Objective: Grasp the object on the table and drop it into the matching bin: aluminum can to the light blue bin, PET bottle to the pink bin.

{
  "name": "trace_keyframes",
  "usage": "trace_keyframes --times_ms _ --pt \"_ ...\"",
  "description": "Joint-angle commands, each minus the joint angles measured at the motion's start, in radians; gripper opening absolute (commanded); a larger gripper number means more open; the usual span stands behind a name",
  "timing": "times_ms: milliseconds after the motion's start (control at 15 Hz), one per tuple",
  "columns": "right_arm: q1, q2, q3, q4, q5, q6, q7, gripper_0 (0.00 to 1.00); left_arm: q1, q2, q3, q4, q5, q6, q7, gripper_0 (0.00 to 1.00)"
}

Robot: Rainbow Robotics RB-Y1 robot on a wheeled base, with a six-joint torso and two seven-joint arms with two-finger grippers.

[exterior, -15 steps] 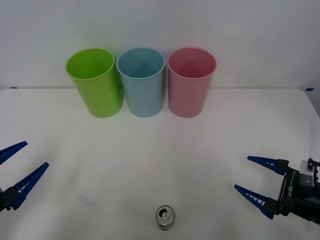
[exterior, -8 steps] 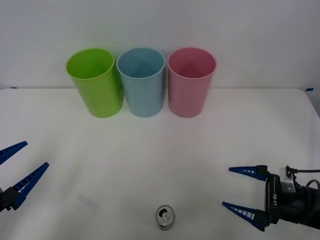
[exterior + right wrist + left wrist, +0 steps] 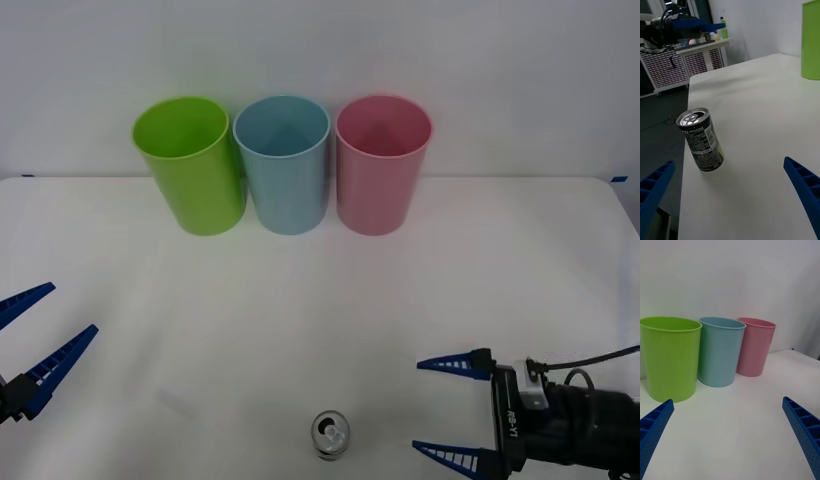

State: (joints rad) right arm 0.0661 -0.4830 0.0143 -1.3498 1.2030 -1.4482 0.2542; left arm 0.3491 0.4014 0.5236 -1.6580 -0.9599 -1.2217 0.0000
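Note:
The aluminum can stands upright near the front edge of the white table, pull-tab top up; the right wrist view shows its dark printed side. My right gripper is open, low over the table just right of the can, its blue fingers pointing at it. At the table's left front my left gripper is open and holds nothing. The light blue bin stands at the back middle, with the pink bin on its right; both show in the left wrist view, light blue bin and pink bin.
A lime green cup stands left of the light blue bin, also the lime green cup in the left wrist view. The three cups form a row along the table's back. A cable runs from the right wrist.
My right gripper has moved left and toward the front edge, closing in on the can. The left gripper, can and cups have not moved.

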Motion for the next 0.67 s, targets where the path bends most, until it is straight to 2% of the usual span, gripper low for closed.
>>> trace_keyframes --times_ms 67,133,333,667 --pt "0.0 0.0 0.035 0.0 0.0 0.002 0.04 1.0 0.0 0.0 0.0 0.0 0.0 0.0 0.0 1.0" --pt "-0.002 0.0 0.046 0.0 0.0 0.006 0.1 1.0 0.0 0.0 0.0 0.0 0.0 0.0 0.0 1.0" --pt "-0.002 0.0 0.085 0.0 0.0 0.034 0.165 1.0 0.0 0.0 0.0 0.0 0.0 0.0 0.0 1.0" --pt "-0.002 0.027 0.151 0.0 0.0 0.089 0.192 1.0 0.0 0.0 0.0 0.0 0.0 0.0 0.0 1.0"
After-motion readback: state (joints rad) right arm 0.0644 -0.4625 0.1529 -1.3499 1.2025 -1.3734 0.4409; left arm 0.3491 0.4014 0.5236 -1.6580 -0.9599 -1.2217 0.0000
